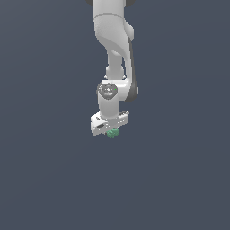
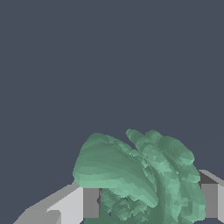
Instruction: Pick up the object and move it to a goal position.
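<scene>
The object (image 1: pixel 112 133) is a small green lumpy piece that sticks out just under the white hand of the arm in the exterior view. In the wrist view the object (image 2: pixel 140 175) fills the space between the two fingers (image 2: pixel 91 203), and its sides meet both pads. My gripper (image 1: pixel 111 131) is shut on it. Part of the object's lower side is hidden between the fingers. No goal marker shows in either view.
A plain dark grey-blue surface fills both views, with no other objects, edges or containers visible. The white arm (image 1: pixel 114 49) comes down from the top centre of the exterior view.
</scene>
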